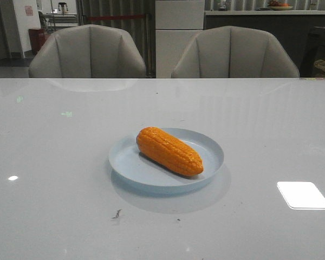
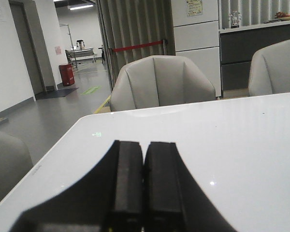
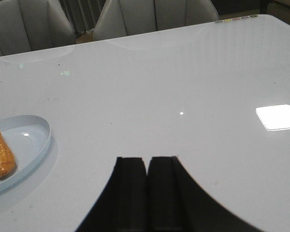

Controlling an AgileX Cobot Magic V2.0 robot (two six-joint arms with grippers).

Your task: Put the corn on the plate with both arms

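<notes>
The orange corn (image 1: pixel 169 150) lies on its side on the pale blue plate (image 1: pixel 211 147) in the middle of the white table, its tapered end toward the front right. Neither arm shows in the front view. My left gripper (image 2: pixel 145 145) is shut and empty above the bare table near its left edge; corn and plate are out of its view. My right gripper (image 3: pixel 147 160) is shut and empty, off to the right of the plate (image 3: pixel 36 142). The corn's end (image 3: pixel 0 153) shows at the edge of the right wrist view.
Two grey chairs (image 1: pixel 88 51) (image 1: pixel 235 53) stand behind the table's far edge. A bright light reflection (image 1: pixel 303 194) lies on the table at the front right. A small dark mark (image 1: pixel 117 214) sits in front of the plate.
</notes>
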